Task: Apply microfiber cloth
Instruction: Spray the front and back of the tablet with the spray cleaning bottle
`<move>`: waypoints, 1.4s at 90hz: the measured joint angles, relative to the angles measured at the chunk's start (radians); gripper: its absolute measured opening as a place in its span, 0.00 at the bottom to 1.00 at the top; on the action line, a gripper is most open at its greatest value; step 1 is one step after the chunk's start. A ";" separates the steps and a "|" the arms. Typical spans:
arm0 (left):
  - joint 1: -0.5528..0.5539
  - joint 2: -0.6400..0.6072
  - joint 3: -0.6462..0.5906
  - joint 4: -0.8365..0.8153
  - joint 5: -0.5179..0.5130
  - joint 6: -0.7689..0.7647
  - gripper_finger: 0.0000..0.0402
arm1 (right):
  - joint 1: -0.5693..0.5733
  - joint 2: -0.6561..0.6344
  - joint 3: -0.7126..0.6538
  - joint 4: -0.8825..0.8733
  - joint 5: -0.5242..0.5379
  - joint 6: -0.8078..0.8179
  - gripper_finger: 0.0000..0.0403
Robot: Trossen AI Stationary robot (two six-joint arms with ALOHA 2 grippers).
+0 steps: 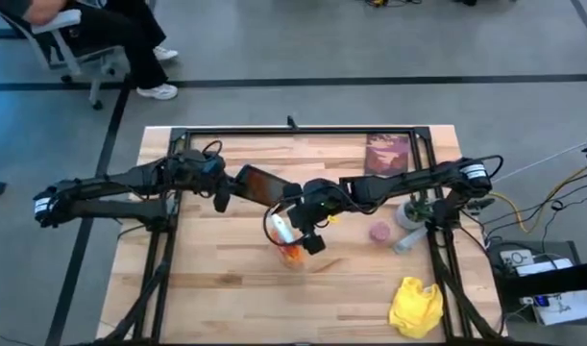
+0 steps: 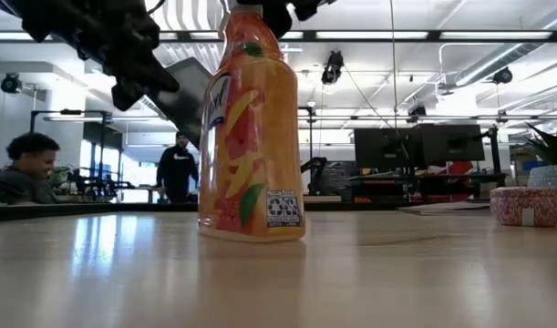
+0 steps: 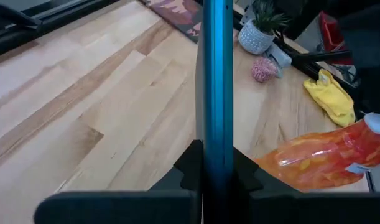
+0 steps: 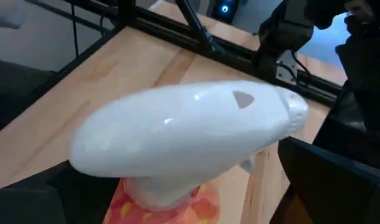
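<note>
The yellow microfiber cloth [image 1: 415, 306] lies crumpled on the table near its front right corner, touched by no gripper; the left wrist view also shows the cloth [image 3: 333, 96]. My left gripper [image 1: 221, 189] is shut on a black tablet [image 1: 259, 185], held in the air left of the table's middle. An orange spray bottle [image 2: 251, 137] with a white trigger head [image 4: 183, 134] stands upright on its base at the middle. My right gripper [image 1: 307, 229] is open over the bottle, one finger [image 4: 326, 177] on either side of the trigger head, apart from it. My left gripper pinches the tablet's left end between its two fingers, which lie on the tablet's two flat faces. In the left wrist view the tablet shows edge-on as a blue strip [image 3: 217, 134]. The fingers slant down from the table's left. The tablet [image 2: 191, 96] hangs tilted, clear of the table.
A small potted plant [image 1: 408, 211] and a pink patterned jar [image 1: 379, 232] stand right of the bottle. A dark reddish board [image 1: 387, 154] lies at the far right. A person sits on a chair [image 1: 72, 38] beyond the table's far left corner.
</note>
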 joint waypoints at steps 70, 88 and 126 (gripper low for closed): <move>0.000 -0.033 0.020 0.021 0.000 0.031 0.03 | 0.024 -0.002 -0.101 0.178 0.001 -0.121 0.94; -0.002 -0.032 0.020 0.027 0.000 0.005 0.03 | 0.016 -0.002 -0.123 0.249 -0.015 -0.122 0.93; -0.015 -0.036 0.038 -0.004 0.002 -0.083 0.03 | -0.011 0.000 -0.202 0.398 -0.078 -0.018 0.93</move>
